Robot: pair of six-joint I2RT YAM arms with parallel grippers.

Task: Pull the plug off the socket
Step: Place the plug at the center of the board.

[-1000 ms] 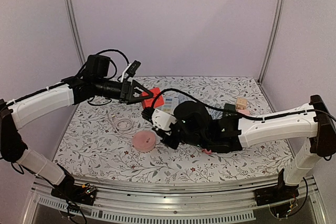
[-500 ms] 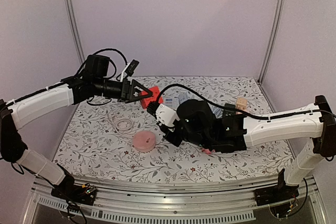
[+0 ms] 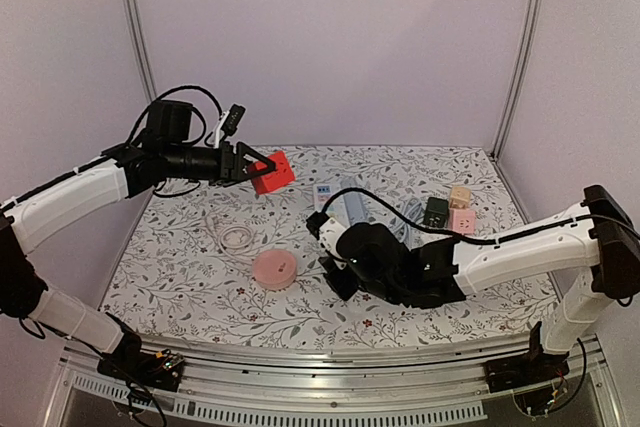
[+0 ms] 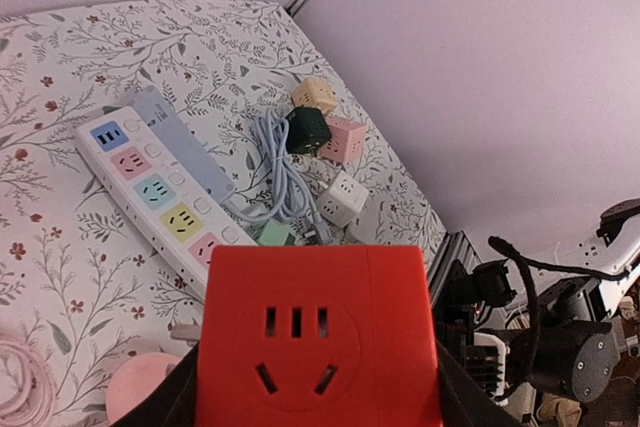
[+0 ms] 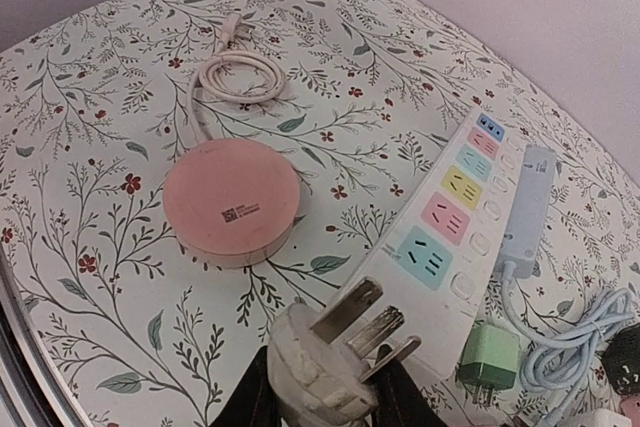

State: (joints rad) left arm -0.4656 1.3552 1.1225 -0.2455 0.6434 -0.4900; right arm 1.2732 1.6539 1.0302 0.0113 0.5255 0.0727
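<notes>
— Jaws first: what have they got?
— My left jaws clamp the red socket cube [image 4: 318, 337], high above the surface [image 5: 90, 107]. My right jaws grip the white plug [image 5: 325, 352], prongs bare.
— Where's the plug?
— Well apart from the cube, low by the power strip [image 5: 440, 227]. They don't touch.

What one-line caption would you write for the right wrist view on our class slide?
Right gripper grips the unplugged white plug, prongs bare; pink disc and white power strip on the table beyond.
</notes>
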